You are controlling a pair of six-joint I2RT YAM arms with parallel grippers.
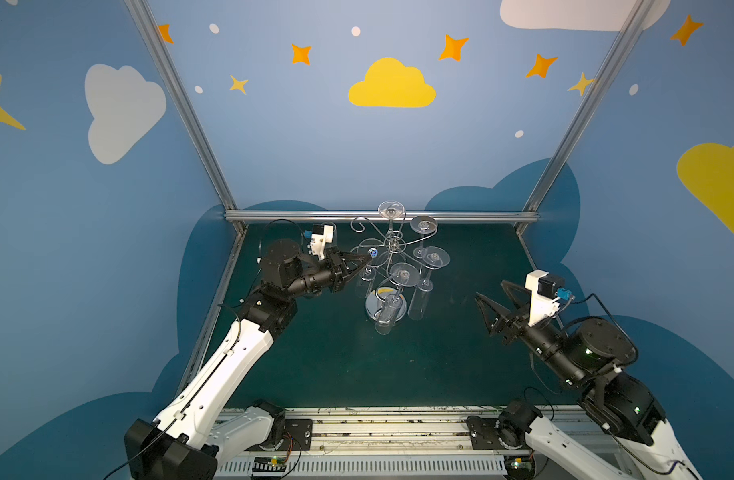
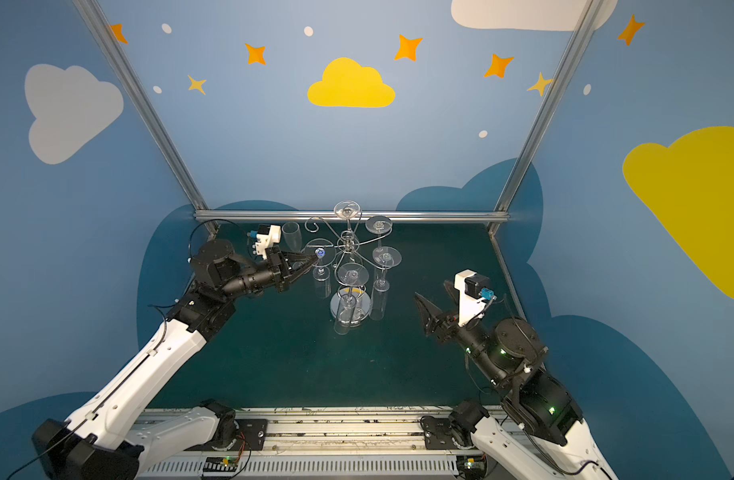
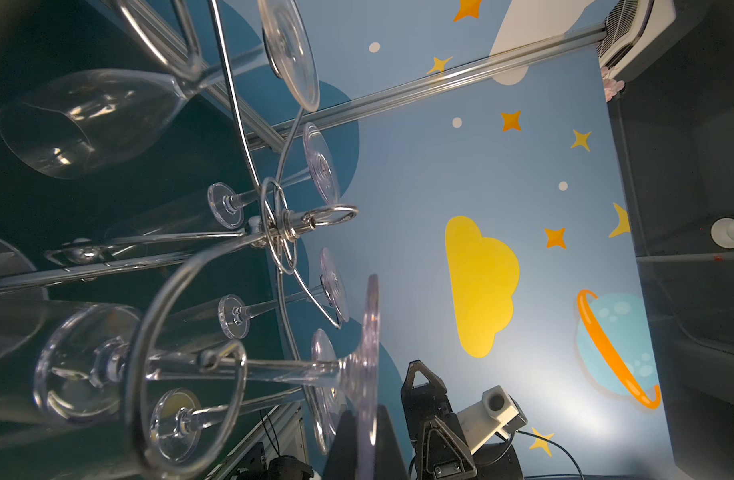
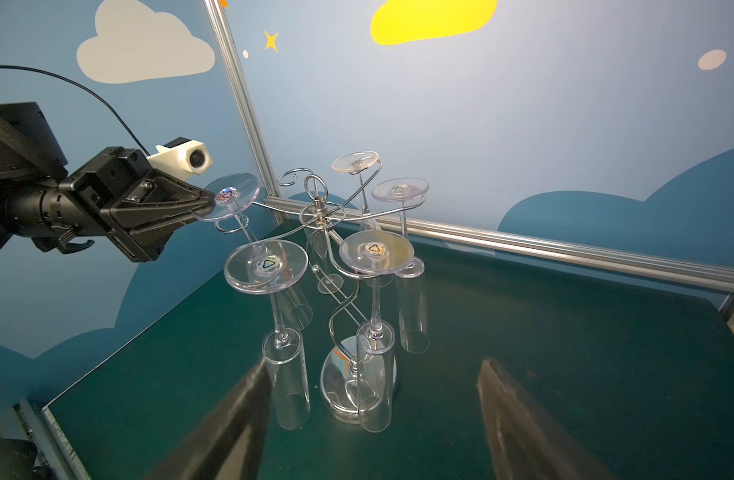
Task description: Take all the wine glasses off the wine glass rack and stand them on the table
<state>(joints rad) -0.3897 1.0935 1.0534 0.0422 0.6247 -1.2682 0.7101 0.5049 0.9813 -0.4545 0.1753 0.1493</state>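
Note:
The chrome wine glass rack [image 1: 393,245] [image 2: 348,245] [image 4: 319,210] stands mid-table on its round mirror base [image 1: 371,309], with several clear glasses hanging upside down from its curled arms. My left gripper [image 1: 370,254] [image 2: 316,255] [image 3: 367,419] is shut on the foot rim of the leftmost wine glass [image 1: 364,282] [image 2: 321,286] [image 4: 232,195]. Its stem [image 3: 274,370] still runs through the arm's loop and hangs tilted. My right gripper [image 1: 490,289] [image 2: 430,289] [image 4: 375,365] stands open and empty, to the right of the rack, its jaws pointing at it.
Other hanging glasses [image 1: 436,257] [image 4: 375,249] crowd the rack's front and right arms. One curled arm [image 1: 359,226] at the back left is bare. Another clear glass [image 2: 291,235] shows behind my left wrist camera. Metal frame rails [image 1: 382,216] edge the green table.

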